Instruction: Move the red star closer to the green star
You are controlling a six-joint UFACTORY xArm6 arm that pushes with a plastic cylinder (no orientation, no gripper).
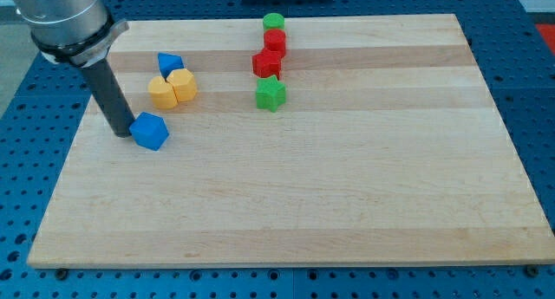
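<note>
The red star (265, 63) lies near the view's top centre on the wooden board (347, 186). The green star (270, 94) sits just below it, nearly touching. My tip (124, 134) rests at the view's left, touching the left side of a blue cube (150, 131), far left of both stars.
A red cylinder (276, 41) and a green cylinder (274, 22) stand in line above the red star. Two yellow blocks (161, 92) (183, 85) sit side by side at upper left, with a blue block (170, 63) just above them.
</note>
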